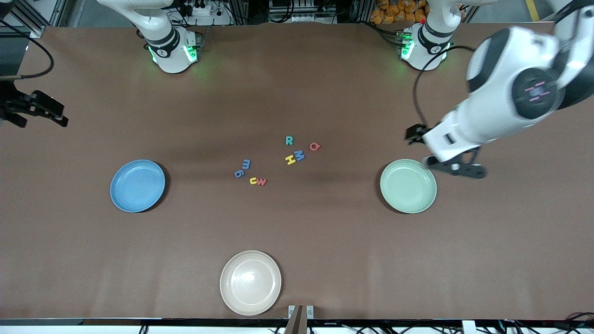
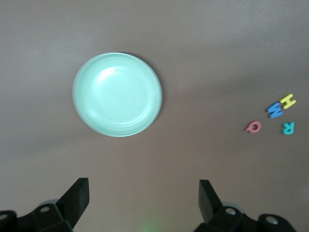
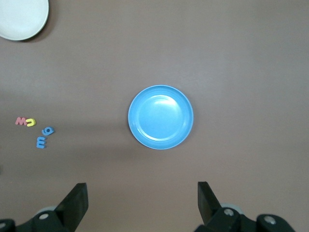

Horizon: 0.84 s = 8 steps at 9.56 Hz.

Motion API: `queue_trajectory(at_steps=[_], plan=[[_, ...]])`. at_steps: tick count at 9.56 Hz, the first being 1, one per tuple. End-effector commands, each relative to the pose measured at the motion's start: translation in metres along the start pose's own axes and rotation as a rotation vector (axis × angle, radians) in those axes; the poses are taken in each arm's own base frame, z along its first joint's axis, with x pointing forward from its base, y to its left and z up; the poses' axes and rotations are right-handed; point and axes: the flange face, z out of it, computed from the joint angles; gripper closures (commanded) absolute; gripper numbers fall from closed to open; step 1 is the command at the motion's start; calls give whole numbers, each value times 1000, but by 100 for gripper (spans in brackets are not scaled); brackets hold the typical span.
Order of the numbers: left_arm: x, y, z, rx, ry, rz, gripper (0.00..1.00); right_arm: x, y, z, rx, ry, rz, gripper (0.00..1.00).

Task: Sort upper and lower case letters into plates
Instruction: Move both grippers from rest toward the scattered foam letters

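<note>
Eight small foam letters lie mid-table in two clusters. Teal R (image 1: 289, 140), red Q (image 1: 314, 146), blue M (image 1: 299, 155) and yellow H (image 1: 290, 160) form the cluster toward the left arm's end. Blue m (image 1: 246, 164), blue g (image 1: 239, 173), yellow u (image 1: 254, 181) and red w (image 1: 261, 182) lie toward the right arm's end. The blue plate (image 1: 137, 185) and pale green plate (image 1: 408, 186) hold nothing. My left gripper (image 1: 455, 168) (image 2: 144, 193) hangs open beside the green plate (image 2: 117, 94). At the table's end past the blue plate (image 3: 161, 117), my right gripper (image 1: 39, 116) (image 3: 143, 195) hovers open.
A cream-white plate (image 1: 250, 282) sits near the table's front edge, nearer the front camera than the letters. Both arm bases (image 1: 174, 48) (image 1: 424, 46) stand along the table's back edge.
</note>
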Motion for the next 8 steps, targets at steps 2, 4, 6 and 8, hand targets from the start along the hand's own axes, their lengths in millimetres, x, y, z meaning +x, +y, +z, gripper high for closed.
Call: queue_trajectory(at_steps=[2, 4, 6, 8], plan=[[11, 91, 90, -6, -8, -35, 0, 37, -61, 70, 13, -51, 19, 0], [0, 136, 150, -13, 23, -129, 0, 55, -118, 117, 3, -56, 24, 0], [-25, 157, 196, 0, 39, -158, 0, 67, -179, 178, -1, -30, 65, 0], [-53, 190, 229, 4, 48, -234, 0, 72, -229, 243, -9, -29, 86, 0]])
